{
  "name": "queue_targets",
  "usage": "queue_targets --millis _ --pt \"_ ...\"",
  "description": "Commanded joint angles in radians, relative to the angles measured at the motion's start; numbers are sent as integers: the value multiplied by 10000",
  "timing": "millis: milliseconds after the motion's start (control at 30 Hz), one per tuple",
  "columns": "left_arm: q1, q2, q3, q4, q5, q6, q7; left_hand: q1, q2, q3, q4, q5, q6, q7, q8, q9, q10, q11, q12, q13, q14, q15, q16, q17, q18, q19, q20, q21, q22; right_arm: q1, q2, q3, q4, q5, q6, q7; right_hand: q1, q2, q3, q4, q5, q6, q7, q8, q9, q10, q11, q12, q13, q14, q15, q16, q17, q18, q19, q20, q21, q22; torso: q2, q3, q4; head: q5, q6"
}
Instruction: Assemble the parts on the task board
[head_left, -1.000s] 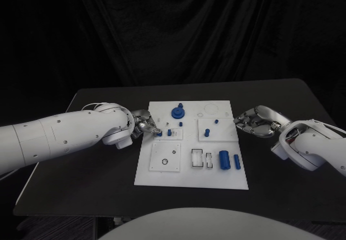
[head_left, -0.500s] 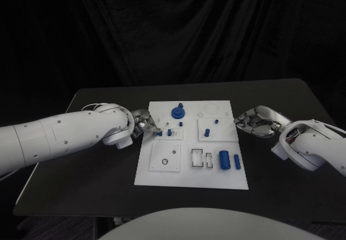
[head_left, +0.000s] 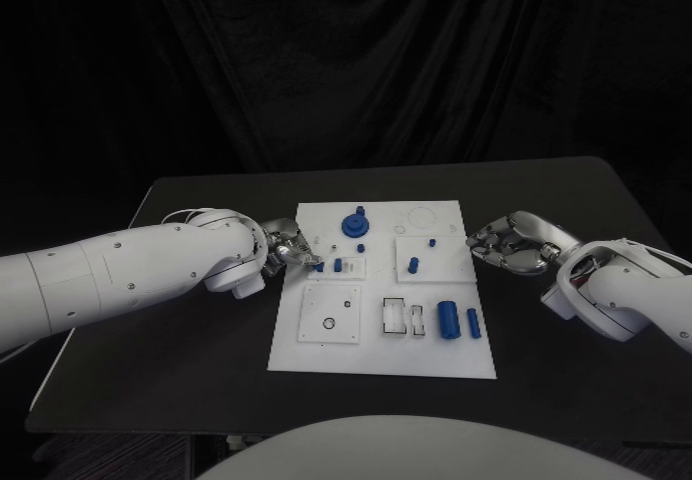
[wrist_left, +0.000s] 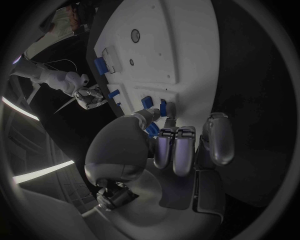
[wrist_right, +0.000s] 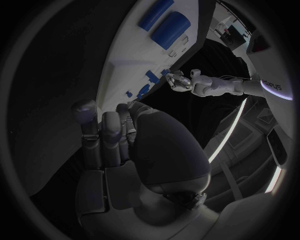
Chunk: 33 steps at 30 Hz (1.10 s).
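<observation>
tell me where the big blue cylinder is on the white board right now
In the head view the big blue cylinder lies near the white task board's right edge, beside a slimmer blue cylinder.

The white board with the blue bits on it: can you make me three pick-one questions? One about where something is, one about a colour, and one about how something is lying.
1. Where is the robot's left hand?
A. at the board's left edge
B. at the board's right edge
C. off the table

2. What colour is the board?
A. black
B. white
C. blue

3. How is the fat blue cylinder placed?
A. standing upright
B. held in the air
C. lying on its side

Answers:
1 A: the left hand sits by the left edge of the board.
2 B: the board is white on a black table.
3 C: the fat blue cylinder lies flat on the board.
</observation>
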Motion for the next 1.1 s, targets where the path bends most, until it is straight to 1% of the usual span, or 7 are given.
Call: queue_targets --millis 33,400,500,600,667,900,1100 --pt "-55 25 -9 -15 61 -4 127 -2 85 83 4 -3 -23 -30 -1 4 1050 -46 28 2634 1040 -52 65 2634 125 -78 8 -46 800 -30 -8 5 4 -12 13 -116 105 -25 52 21 18 61 -7 -32 -9 -44 5 -43 -9 -69 16 -34 -15 68 -23 -39 -44 441 -3 -3 0 7 -1" --pt "-108 -7 -9 138 61 158 76 -19 68 111 -5 -179 -78 4 -44 -25 1050 -14 28 2634 1040 -27 65 2634 144 -141 28 -128 758 -36 -4 5 1 -12 35 -145 105 -25 52 21 18 61 -7 -32 -9 -44 5 -43 -9 -69 16 -34 -15 68 -23 -39 -44 441 -4 -10 -5 36 -1" --pt "-114 -21 -9 169 61 236 38 -126 80 18 59 -1120 -88 21 -93 -85 1050 10 28 2634 1040 2 65 2634 155 -176 62 -194 748 -37 -3 5 -1 -12 46 -154 105 -25 52 21 18 61 -7 -32 -9 -44 5 -43 -9 -69 16 -34 -15 68 -23 -39 -44 441 -10 -4 -10 38 -1" --pt "-119 -25 -9 151 61 377 -34 -608 -12 -471 487 -2179 -109 90 -203 -214 1050 74 28 2634 1040 54 65 2634 157 -188 104 -238 753 -39 1 5 -4 -12 62 -164 118 -54 66 -10 21 70 -8 -30 -8 -50 5 -40 -16 -79 16 -50 -33 72 -29 -39 -67 442 -9 -1 -9 41 -1" --pt "-121 -21 -9 109 61 475 -93 -906 -88 -851 791 -2527 -97 133 -310 -335 1050 116 28 2634 1040 92 65 2634 158 -188 140 -257 764 -40 3 5 -4 -12 68 -166 128 -64 72 -25 21 73 -9 -30 -8 -52 4 -40 -19 -78 15 -46 -29 74 -33 -39 -78 441 -5 -3 0 37 -1" --pt "-128 -17 -9 -65 61 659 -361 -1586 -129 -2185 1672 -3217 -120 213 -587 -587 1050 198 28 2634 1040 169 65 2634 173 -195 218 -338 796 -45 6 5 -6 -12 82 -164 137 -71 77 -37 23 75 -10 -29 -8 -54 2 -40 -21 -79 15 -48 -32 73 -31 -40 -76 444 -5 0 -2 36 -1" --pt "-134 -4 -9 -173 61 789 -590 -1848 131 -2757 1765 -3515 -257 267 -699 -628 1050 242 28 2634 1040 201 65 2634 188 -227 251 -424 788 -47 11 5 -6 -12 97 -162 137 -71 77 -37 23 75 -10 -29 -8 -54 2 -40 -21 -79 15 -48 -32 73 -31 -40 -76 444 -7 -1 -3 47 -1"
